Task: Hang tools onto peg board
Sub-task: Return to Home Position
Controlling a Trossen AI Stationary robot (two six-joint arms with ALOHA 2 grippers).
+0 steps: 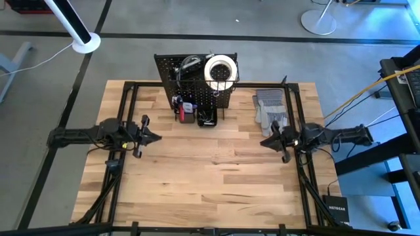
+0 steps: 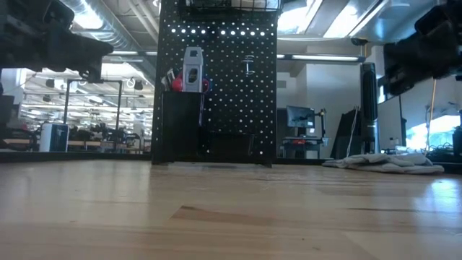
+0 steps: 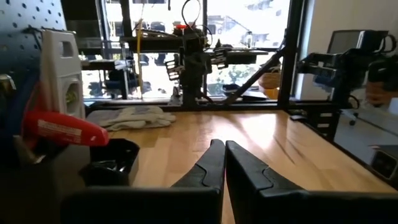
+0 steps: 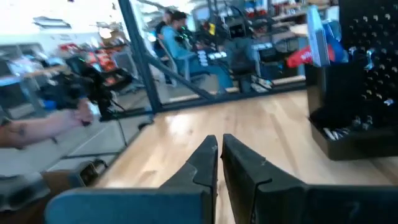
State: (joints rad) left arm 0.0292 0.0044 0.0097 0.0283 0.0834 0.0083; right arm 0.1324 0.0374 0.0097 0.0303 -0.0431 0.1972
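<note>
Looking down from above, the biggest thing is the wooden tabletop (image 1: 216, 190), mostly bare boards. The peg board (image 1: 169, 75) stands upright at the far edge, about the middle, and in the low view it's a black perforated panel facing the camera.

The two arms sit at opposite sides, both raised off the wood and pointing in toward the middle. The left claw (image 1: 156, 137) has its fingers pressed together with nothing between them, and the right claw (image 1: 262, 142) is the same, fingers together and holding nothing. Both are well apart from the board.

The grey gloves (image 1: 270, 108) lie flat on the tabletop, near the board's right side and just behind the right arm.

A wire basket (image 2: 216, 7) runs along the top of the board, and the white tape roll (image 1: 209, 69) looks to be sitting in it.

At the foot of the board there are two small black bins, the left bin (image 1: 186, 118) and the right bin (image 1: 208, 118), side by side. Red-handled stuff sticks up out of the left one, including a red utility knife (image 3: 62, 130), with a whitish boxy tool (image 2: 193, 68) just above it against the panel.
</note>
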